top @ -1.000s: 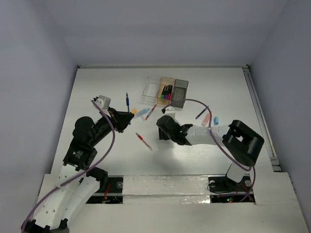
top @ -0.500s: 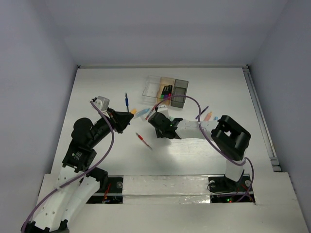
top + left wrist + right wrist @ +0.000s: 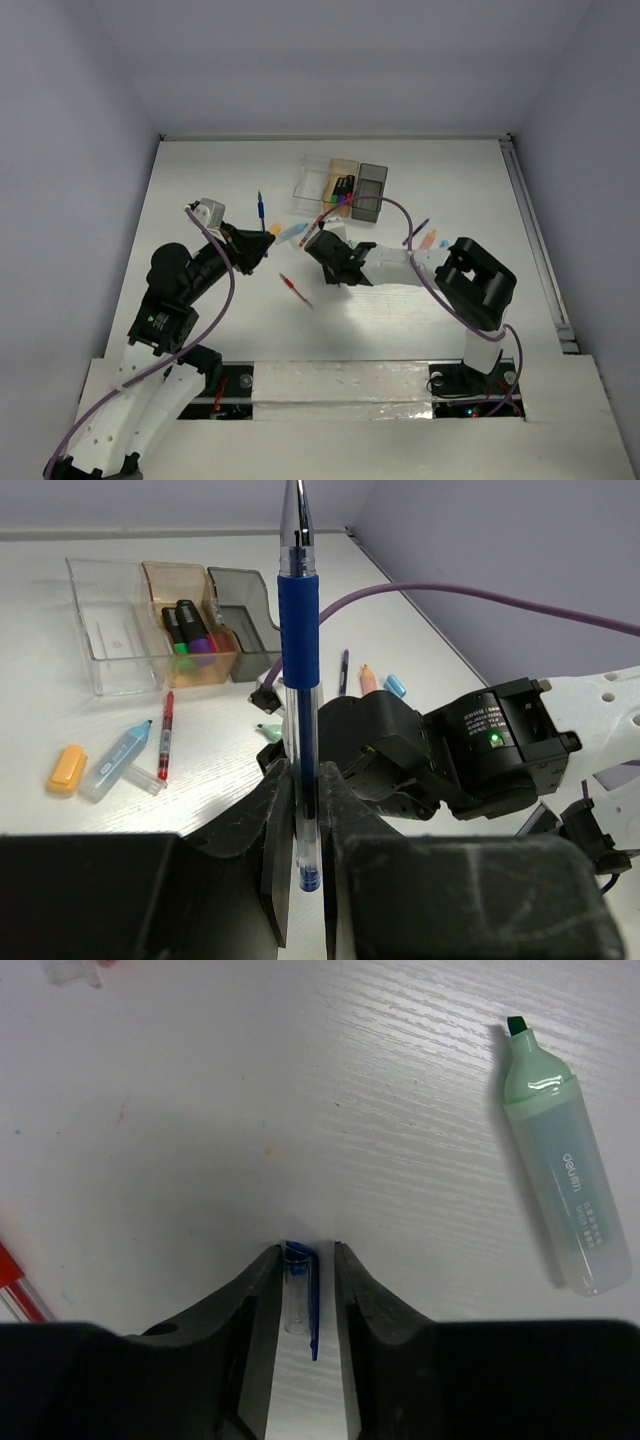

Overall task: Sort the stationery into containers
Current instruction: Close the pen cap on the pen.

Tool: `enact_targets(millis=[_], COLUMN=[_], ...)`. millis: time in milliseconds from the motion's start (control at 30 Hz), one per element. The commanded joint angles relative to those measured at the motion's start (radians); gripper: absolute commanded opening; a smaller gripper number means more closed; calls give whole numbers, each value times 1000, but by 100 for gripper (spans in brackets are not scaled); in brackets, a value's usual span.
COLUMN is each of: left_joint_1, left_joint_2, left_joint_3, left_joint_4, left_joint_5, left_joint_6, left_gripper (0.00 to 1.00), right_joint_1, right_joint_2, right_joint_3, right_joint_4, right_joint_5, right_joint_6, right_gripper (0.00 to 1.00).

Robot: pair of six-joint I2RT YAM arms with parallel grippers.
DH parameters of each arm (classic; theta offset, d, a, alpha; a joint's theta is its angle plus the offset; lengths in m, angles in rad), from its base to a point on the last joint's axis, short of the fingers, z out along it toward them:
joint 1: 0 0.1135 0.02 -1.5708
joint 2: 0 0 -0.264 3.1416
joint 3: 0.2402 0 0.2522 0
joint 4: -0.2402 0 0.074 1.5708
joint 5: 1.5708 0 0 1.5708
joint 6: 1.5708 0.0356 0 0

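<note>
My left gripper [image 3: 303, 810] is shut on a blue pen [image 3: 298, 630] and holds it upright above the table, silver tip up; both also show in the top view [image 3: 261, 212]. My right gripper [image 3: 300, 1260] is down at the table with narrow jaws either side of a clear pen cap [image 3: 297, 1295] with a blue clip. The cap touches the left finger, and a slit of table shows by the right one. The clear [image 3: 312, 181], tan [image 3: 343, 168] and grey [image 3: 373, 190] containers stand in a row at the back. Several markers [image 3: 188, 630] lie in the tan one.
A green highlighter [image 3: 560, 1185] lies right of my right gripper. A red pen [image 3: 296, 290] lies between the arms. Another red pen [image 3: 165, 735], a light-blue highlighter [image 3: 120, 758] and an orange piece [image 3: 67, 768] lie before the containers. A purple pen [image 3: 414, 232] lies at right.
The right arm swung left and toward the containers a second ago, then moved only slightly in the last half second as its jaws narrowed. The left arm has held still with the blue pen.
</note>
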Motion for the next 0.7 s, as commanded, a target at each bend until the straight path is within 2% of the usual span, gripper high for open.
enact_targets(millis=[0,67,167,333,367,467,500,667], left_joint_1=[-3,-3,-3,-3,-3,-3,-3,-3], left_joint_2=[-5,-6,-6,-5,-5,-5,-5,0], left_joint_3=[4,4,3,1,-1,-5,-7,-43], left_joint_4=[36,36,36,36,38,35,33,47], left_joint_5=[2,2,1,4,4,8,11,65], left_joint_6=[10,7,5,-4,-5,-18,-21,-65], left_gripper=[0,0,0,0,0,0,0,0], right_joint_1=[4,4,4,4,4,4,4,-5], right_joint_2=[-11,-22,-33,-37,-39,-69,-77,-207], right_joint_3=[23,17,8,-8,-11,-54,-63,-118], right_joint_4=[-100,-100,-95,-75,-74,-22,-9,87], right_joint_5=[-17,-23,-27,-61,-69,-67,-64,-37], right_joint_6=[-16,-15,-12,-12,-13,-7,-9,-16], right_gripper=[35,39,39,25,15,10,1,0])
